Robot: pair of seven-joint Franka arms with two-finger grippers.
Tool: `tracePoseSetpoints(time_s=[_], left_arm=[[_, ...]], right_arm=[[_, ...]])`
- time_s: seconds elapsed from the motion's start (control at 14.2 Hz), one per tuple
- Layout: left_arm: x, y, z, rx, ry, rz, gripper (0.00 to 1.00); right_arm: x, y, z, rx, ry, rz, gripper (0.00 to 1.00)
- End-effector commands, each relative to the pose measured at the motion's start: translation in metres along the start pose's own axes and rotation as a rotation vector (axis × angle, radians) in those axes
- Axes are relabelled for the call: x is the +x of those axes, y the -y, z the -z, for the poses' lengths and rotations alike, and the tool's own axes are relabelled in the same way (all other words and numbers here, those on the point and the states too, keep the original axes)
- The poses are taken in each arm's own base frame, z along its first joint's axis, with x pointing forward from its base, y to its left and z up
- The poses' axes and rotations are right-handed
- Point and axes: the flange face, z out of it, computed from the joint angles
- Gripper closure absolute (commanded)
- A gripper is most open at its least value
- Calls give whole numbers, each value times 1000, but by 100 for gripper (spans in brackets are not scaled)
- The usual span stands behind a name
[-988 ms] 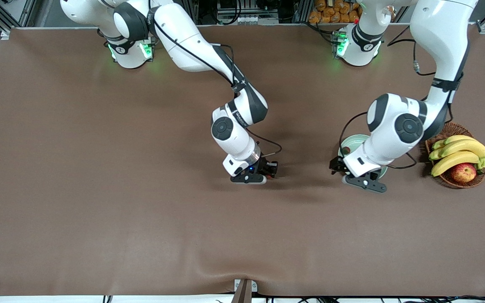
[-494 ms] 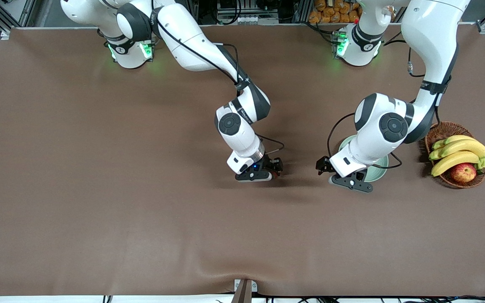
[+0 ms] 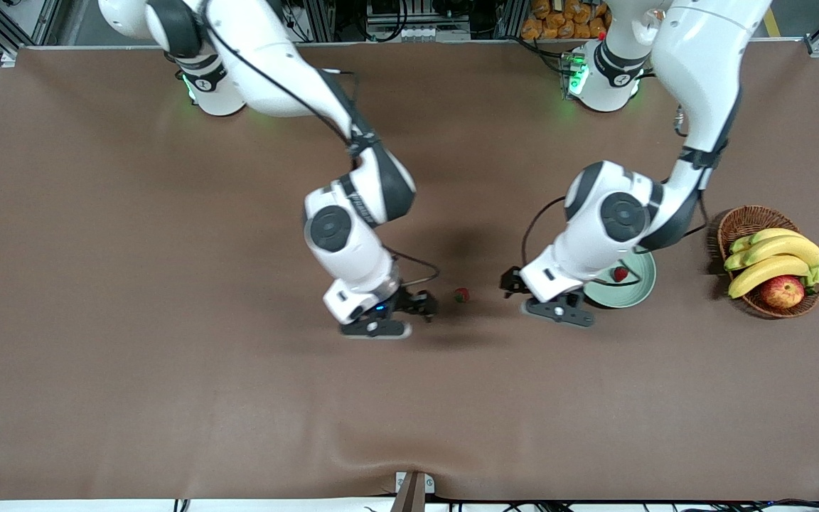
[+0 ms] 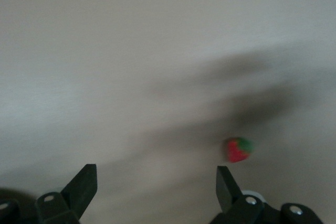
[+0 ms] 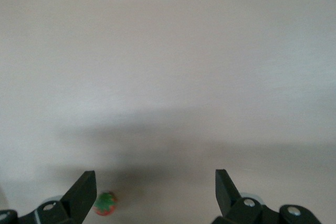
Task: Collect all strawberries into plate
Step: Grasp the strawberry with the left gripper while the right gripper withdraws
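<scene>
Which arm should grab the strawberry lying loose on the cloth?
Probably the left. The left gripper is open, and the loose strawberry lies between it and the right gripper. The left arm comes from over the plate, so its carry is short. The right gripper is also open.

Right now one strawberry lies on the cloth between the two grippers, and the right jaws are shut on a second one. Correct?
Not quite. The right gripper has its jaws open and holds nothing, as the right wrist view shows. The rest stands: one strawberry lies on the brown cloth between it and the left gripper, as the front view shows.
</scene>
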Motion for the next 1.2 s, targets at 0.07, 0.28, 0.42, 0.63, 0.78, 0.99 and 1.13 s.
tracePoseSetpoints(time_s=[0.07, 0.28, 0.42, 0.63, 0.78, 0.99, 1.13], left_arm=[[7, -48, -28, -16, -3, -22, 0], [1, -75, -65, -48, -28, -57, 0], [-7, -87, -91, -44, -52, -82, 0], [-17, -97, -107, -4, -51, -116, 13], [-17, -92, -111, 12, -49, -123, 19], [-18, -86, -117, 42, -46, -152, 23], [-19, -83, -119, 45, -41, -149, 25]], right_arm=[[24, -61, 58, -35, 100, 59, 0], [32, -124, 104, -28, 116, 64, 0], [31, -163, 138, -66, 105, 86, 0], [23, -206, 193, -127, 94, 85, 0], [19, -225, 226, -177, 96, 86, 0], [14, -257, 276, -201, 114, 76, 0], [14, -283, 303, -200, 116, 91, 0]])
